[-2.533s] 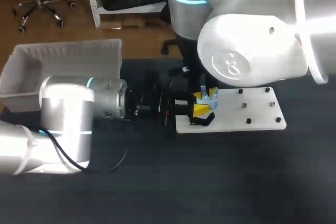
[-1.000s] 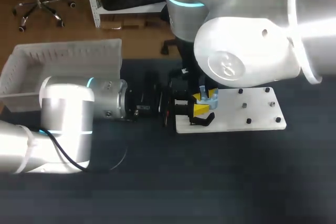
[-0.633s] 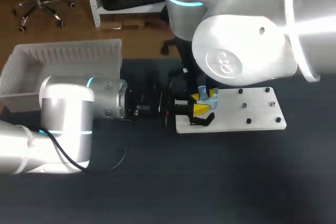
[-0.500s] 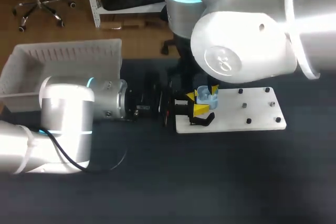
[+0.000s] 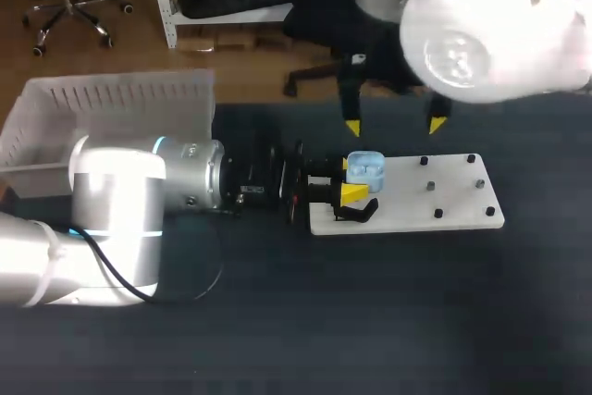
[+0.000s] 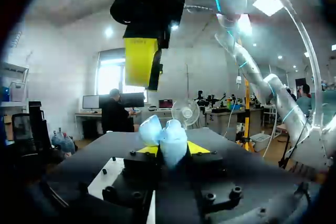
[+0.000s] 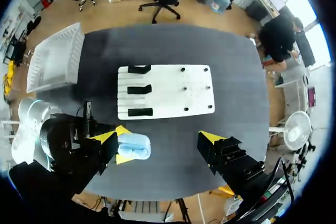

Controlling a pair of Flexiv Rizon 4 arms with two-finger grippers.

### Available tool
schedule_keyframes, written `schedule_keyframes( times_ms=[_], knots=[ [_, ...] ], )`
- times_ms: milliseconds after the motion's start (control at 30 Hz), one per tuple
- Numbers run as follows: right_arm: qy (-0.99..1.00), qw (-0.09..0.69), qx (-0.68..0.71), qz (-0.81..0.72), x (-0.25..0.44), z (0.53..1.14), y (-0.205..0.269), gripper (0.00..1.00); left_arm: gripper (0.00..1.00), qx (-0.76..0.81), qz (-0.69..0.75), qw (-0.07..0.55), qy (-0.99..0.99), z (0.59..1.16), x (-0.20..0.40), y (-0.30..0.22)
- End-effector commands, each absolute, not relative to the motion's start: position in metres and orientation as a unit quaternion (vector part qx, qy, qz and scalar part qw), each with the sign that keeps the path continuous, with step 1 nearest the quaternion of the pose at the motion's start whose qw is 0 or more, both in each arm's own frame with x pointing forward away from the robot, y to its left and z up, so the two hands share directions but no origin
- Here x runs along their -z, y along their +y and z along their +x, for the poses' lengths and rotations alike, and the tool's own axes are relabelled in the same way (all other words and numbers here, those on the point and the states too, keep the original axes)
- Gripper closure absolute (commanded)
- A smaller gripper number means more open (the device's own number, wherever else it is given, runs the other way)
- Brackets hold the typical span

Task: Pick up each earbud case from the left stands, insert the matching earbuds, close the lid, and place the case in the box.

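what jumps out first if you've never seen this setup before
The light blue earbud case catches the eye first, clamped between the yellow tips of the left gripper at the left end of the white board. High over the table, the right gripper hangs wide open, holding nothing. A white box sits at the table's far left.

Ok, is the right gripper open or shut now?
Open. The right gripper shows its yellow tips wide apart, nothing between them, clear of the earbud case.
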State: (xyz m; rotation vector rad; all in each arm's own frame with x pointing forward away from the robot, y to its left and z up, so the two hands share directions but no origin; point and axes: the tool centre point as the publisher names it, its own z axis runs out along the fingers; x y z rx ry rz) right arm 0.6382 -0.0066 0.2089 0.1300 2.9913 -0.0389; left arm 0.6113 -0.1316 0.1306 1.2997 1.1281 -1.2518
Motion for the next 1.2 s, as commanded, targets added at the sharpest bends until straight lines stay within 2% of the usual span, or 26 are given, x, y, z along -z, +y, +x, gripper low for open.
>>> schedule_keyframes(
  times_ms=[33,300,1200],
  knots=[
    [0.99,0.06,-0.013,0.13,-0.201,0.653,-0.024,0.0,1.0,0.515,0.535,0.484,0.464,0.612,-0.131,-0.132],
    [0.988,0.023,-0.025,0.151,-0.179,0.66,-0.037,0.0,1.0,0.515,0.535,0.484,0.464,0.612,-0.131,-0.132],
    [0.995,0.003,-0.011,0.097,-0.169,0.613,-0.018,0.0,1.0,0.515,0.535,0.484,0.464,0.612,-0.131,-0.132]
  ],
)
